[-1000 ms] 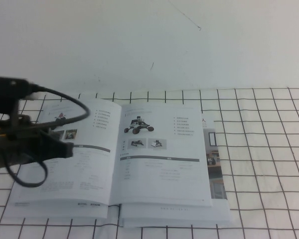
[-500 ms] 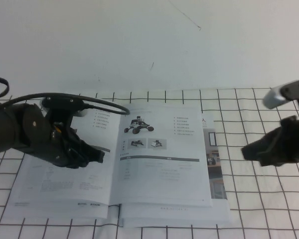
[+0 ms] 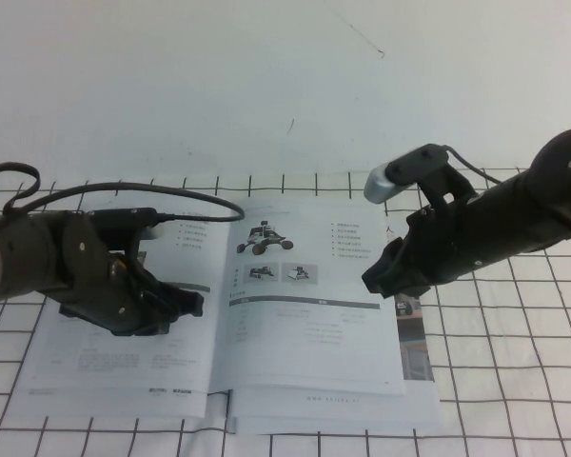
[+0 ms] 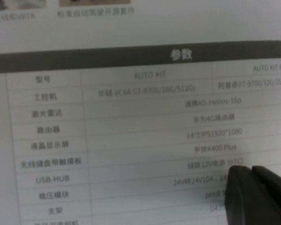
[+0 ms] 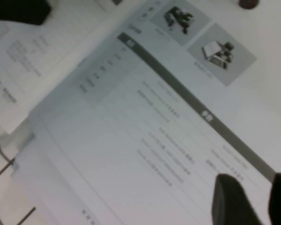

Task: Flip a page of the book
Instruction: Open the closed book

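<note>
Two wrist views reveal jaws: right gripper (image 5: pixel 246 199) open, newly over the page (image 3: pixel 309 305); left gripper (image 4: pixel 260 194) closed above the book (image 3: pixel 124 362).

Your left claw (image 3: pixel 192 303) blocks the book's (image 3: pixel 266 314) left leaf; your right claw (image 3: pixel 373 279) (fingers parted) crowds the page's (image 3: pixel 309 295) outer edge; between them it lies bare.

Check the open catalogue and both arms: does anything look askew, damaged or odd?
Nothing stands out. The thin white glossy catalogue lies open and flat on the black-gridded white cloth. The left gripper is over its left leaf, the right gripper at the buggy page's outer edge.
</note>
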Robot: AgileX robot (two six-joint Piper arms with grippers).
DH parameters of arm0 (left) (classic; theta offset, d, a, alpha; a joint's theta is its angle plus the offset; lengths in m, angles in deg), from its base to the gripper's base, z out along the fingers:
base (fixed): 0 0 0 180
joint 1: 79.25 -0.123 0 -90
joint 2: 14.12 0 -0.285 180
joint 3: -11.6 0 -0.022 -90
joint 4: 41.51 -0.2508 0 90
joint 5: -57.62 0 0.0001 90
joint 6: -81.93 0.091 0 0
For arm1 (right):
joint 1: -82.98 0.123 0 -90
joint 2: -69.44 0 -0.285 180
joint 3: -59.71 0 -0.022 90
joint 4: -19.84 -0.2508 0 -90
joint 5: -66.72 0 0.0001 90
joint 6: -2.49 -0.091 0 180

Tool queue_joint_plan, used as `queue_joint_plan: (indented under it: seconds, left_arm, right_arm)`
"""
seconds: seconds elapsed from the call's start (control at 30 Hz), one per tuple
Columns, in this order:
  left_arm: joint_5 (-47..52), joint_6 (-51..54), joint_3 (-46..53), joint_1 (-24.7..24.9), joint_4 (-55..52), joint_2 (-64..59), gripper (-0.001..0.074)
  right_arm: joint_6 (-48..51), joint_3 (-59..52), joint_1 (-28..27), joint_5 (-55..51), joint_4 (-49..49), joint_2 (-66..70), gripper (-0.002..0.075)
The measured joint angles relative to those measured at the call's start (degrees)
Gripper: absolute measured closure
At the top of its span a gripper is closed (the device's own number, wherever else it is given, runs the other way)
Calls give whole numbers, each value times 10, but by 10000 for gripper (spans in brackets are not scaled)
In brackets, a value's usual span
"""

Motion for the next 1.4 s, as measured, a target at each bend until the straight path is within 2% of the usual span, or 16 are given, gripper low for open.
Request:
queue_joint_plan:
  seconds: [0.17,0.27,0.6,1.13,1.4]
  left_arm:
    - [-15,-24,10,-3,1,0,737]
    - [-38,-29,26,-4,2,0,737]
    - [-111,-62,69,-4,24,2,737]
    - [-113,-50,69,-4,25,2,737]
    - [-113,-45,69,-4,25,2,737]
  right_arm:
    - [-136,23,0,1,74,44,358]
    - [-159,23,0,-3,86,68,302]
    - [-189,26,0,14,66,110,283]
    - [-189,27,0,20,-77,121,282]
    - [-187,27,0,19,-96,82,282]
